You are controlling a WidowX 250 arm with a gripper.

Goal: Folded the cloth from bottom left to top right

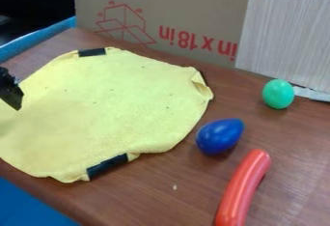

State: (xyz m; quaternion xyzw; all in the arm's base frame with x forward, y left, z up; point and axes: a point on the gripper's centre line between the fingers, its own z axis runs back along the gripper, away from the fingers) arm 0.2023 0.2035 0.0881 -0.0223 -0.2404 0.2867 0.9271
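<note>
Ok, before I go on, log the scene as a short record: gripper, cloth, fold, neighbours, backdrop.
gripper: black gripper, at the view's left edge, by the cloth's left side
cloth: yellow cloth, spread on the brown table
fold: not across yet; small turned-over bit at right edge
neighbours: blue egg shape, red sausage shape, green ball, all right of cloth
backdrop: cardboard

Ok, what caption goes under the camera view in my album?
Yellow cloth spread out beside a blue teardrop, a green ball and a curved red stick.
</note>
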